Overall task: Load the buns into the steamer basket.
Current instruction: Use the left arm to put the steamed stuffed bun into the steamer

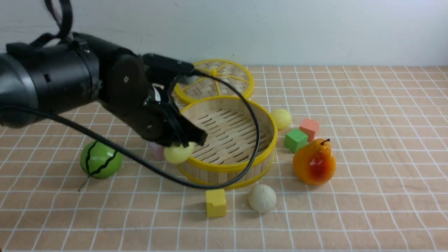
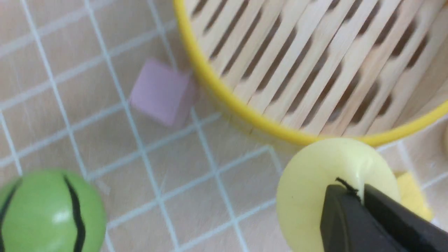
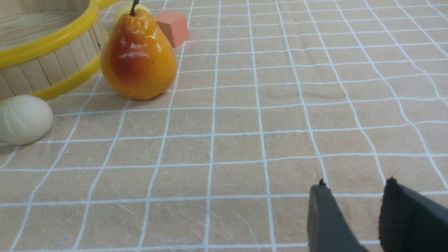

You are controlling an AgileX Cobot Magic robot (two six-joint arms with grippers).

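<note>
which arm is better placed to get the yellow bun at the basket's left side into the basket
Left, I'd say: the left gripper is right at that yellow bun, beside the steamer basket, though shut. The right gripper is open but off to the right, beyond the pear.

Front camera looks forward; wrist cameras, closer, share the basket [image 1: 224,140].
</note>
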